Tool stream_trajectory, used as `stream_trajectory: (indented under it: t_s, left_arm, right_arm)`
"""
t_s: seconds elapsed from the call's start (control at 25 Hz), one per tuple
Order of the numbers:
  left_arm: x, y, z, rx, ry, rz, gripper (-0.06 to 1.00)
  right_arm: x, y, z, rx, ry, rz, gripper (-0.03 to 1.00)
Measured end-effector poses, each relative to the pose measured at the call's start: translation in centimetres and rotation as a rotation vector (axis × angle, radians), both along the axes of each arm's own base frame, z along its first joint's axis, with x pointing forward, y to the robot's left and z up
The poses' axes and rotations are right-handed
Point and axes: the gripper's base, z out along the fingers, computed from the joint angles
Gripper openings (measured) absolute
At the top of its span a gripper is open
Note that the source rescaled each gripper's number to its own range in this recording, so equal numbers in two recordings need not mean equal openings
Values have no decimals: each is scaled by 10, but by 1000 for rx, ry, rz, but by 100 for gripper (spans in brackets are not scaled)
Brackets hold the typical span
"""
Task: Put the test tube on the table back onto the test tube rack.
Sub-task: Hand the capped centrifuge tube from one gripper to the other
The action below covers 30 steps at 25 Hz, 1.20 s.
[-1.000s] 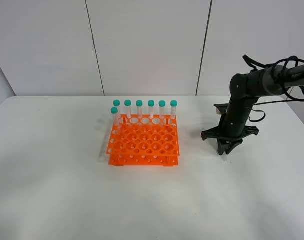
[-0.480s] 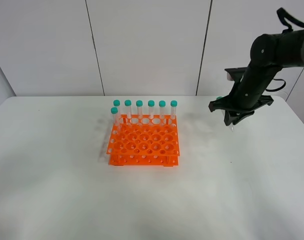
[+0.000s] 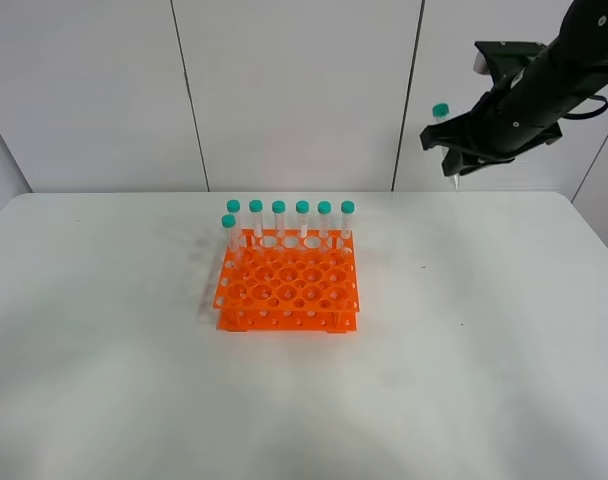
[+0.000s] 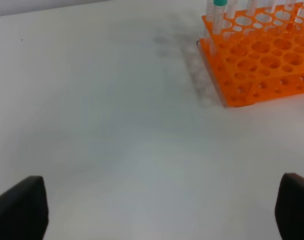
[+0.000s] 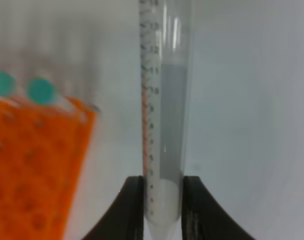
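Now airborne: the test tube (image 5: 164, 100) lifted clear of the table (image 3: 464, 350).
Right gripper (image 3: 456, 160), jaws clamped near the tube's tip, has risen high, right of the test tube rack (image 3: 289, 285); transfer and insertion remain. Left gripper (image 4: 157, 210) waits, jaws wide apart.

Right arm (image 3: 572, 62) raised at upper right of frame, right gripper (image 3: 456, 152) clamped on test tube (image 3: 441, 113) — left gripper (image 4: 157, 215) spread wide.
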Motion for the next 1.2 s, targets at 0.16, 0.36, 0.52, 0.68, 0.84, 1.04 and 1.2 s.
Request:
stream_trajectory:
  t_s: [0.16,0.36,0.52,0.68,0.84,1.04,1.2]
  left_arm:
    - [0,0,0,0,0,0,100]
    - [0,0,0,0,0,0,100]
    - [0,0,0,0,0,0,100]
    - [0,0,0,0,0,0,100]
    - [0,0,0,0,0,0,100]
    - [0,0,0,0,0,0,100]
    - [0,0,0,0,1,0,100]
  right_arm:
    - [-2,28,9,58,-82,73,0]
    - [-10,66,13,69,-155,182,0]
    - [-22,109,14,96,-284,284,0]
    - [-43,151,3,136,-433,374,0]
    - [-69,180,-15,179,-567,437,0]
    - [-94,188,-41,200,-639,463,0]
    - [-114,177,-56,202,-654,468,0]
